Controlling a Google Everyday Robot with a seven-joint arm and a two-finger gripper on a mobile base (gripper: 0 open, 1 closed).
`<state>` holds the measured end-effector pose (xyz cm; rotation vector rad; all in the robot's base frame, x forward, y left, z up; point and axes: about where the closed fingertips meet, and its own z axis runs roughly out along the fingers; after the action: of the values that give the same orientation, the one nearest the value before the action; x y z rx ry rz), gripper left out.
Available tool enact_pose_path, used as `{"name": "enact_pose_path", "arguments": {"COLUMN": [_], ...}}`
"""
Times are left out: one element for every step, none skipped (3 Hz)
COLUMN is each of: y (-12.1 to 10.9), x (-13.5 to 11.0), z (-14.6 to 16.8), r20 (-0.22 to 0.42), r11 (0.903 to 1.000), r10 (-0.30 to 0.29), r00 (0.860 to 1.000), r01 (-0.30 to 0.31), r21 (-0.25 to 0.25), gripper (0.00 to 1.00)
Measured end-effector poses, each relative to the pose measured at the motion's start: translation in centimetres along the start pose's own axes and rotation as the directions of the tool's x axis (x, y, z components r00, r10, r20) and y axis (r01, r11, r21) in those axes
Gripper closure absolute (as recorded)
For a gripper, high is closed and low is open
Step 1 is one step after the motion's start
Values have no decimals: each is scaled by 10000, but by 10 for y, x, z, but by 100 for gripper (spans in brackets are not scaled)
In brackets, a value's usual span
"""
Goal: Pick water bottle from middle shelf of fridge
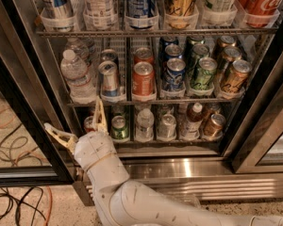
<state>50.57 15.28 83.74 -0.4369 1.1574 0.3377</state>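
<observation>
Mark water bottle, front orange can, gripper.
water bottle (78,79): camera view, on the ribbed body below the cap.
orange can (143,83): camera view, on the side wall of the front one.
gripper (72,112): camera view, midway between its spread fingertips, just below the bottle.

The arm (146,206) is clad in thick, rounded shells of smooth off-white plastic with a soft gloss. Narrow seams divide the shells into segments, and a thin tan line rings the wrist housing (96,157) at one of these joints. That housing is bulbous, almost barrel-shaped, and the same off-white as the rest. Two slim fingers (59,134) spring from it. They are pale yellowish cream, a shade darker than the shells, with a ribbed, lattice-like build that tapers to narrow tips. The end effector (73,114) sits low before the left side of the fridge (179,166), its two fingers spread wide apart.
</observation>
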Motion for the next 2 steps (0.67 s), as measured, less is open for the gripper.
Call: {"name": "enact_pose_path", "arguments": {"y": [0,0], "x": [0,3], "z": [0,-1], "r20": [-3,-70], "r11": [10000,9999], "r10": [-5,-31], "r00": [10000,10000], "r01": [5,31], "r21": [6,97], "gripper": [21,23]}}
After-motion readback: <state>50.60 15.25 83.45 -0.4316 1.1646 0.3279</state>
